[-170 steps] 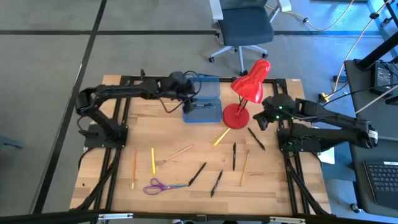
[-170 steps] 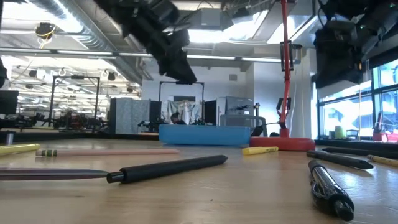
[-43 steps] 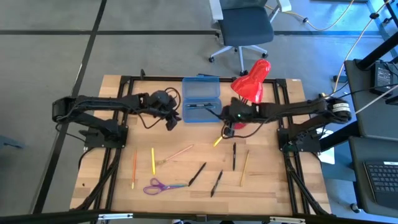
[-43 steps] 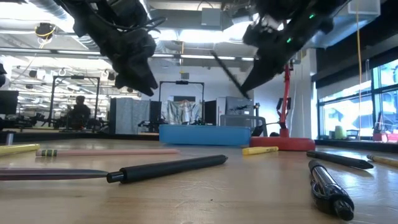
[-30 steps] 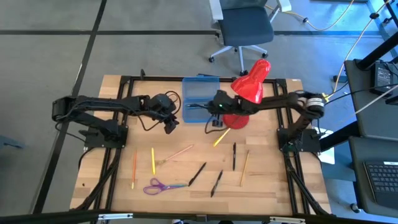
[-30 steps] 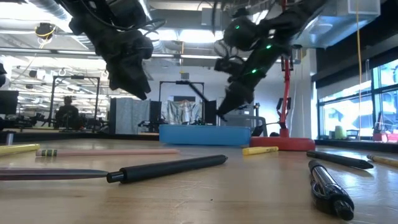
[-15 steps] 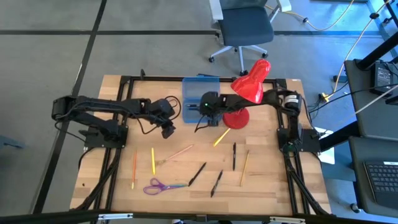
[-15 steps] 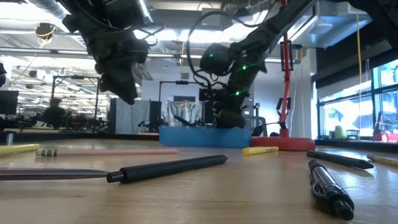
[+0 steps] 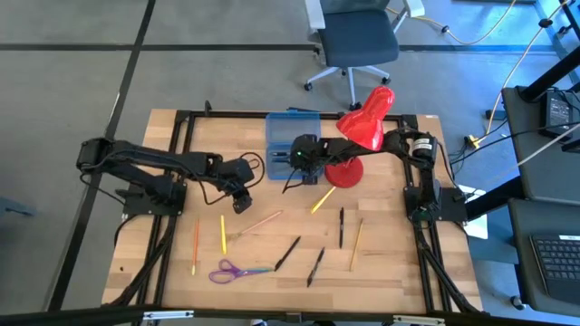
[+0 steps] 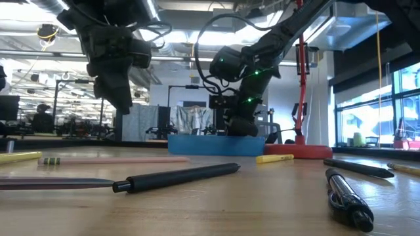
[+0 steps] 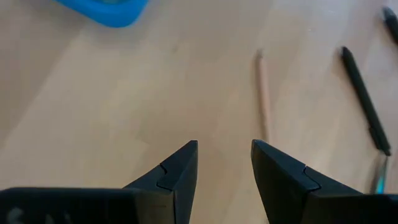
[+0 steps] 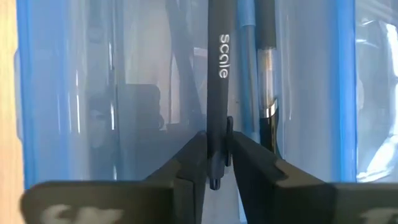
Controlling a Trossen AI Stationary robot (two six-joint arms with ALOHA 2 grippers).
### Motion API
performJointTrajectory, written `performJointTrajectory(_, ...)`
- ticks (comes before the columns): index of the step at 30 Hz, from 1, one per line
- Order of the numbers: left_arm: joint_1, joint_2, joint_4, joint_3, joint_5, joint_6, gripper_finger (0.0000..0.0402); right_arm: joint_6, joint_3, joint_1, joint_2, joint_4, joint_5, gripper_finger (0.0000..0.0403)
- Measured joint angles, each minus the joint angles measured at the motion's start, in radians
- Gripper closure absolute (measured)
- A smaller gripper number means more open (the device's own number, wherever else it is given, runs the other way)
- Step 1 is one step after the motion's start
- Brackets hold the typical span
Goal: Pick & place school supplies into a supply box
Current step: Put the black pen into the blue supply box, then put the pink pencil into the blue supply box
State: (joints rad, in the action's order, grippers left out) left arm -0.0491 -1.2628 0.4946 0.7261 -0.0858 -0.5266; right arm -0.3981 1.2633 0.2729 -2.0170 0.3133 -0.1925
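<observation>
The right claw point(image 12: 216, 163) pinches a black pen point(image 12: 217, 74) inside the blue box point(image 9: 292, 145) at the bench's back edge. It looks light, stiff and slick, best gripped mid-barrel. The left claw point(image 11: 222, 163) hangs spread above the bench point(image 9: 390, 263).

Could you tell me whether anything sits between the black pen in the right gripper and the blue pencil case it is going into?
Nothing visible does. The right gripper holds the black pen marked "scale" directly over the open translucent blue plastic pencil case, with its fingers on either side of the barrel. Other pens already lie beside it inside, not under it.
</observation>
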Motion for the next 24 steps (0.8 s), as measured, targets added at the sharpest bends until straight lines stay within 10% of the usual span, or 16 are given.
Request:
performJointTrajectory(13, 0.207, -0.193, -0.081, 0.079, 0.004, -0.191, 0.0259, 0.027, 0.000, 0.000, 0.000, -0.005, 0.002, 0.0280)
performJointTrajectory(24, 0.333, -0.414, 0.205, 0.310, 0.094, -0.368, 0.0259, 0.060, 0.000, 0.000, 0.000, -0.009, 0.002, 0.0280)
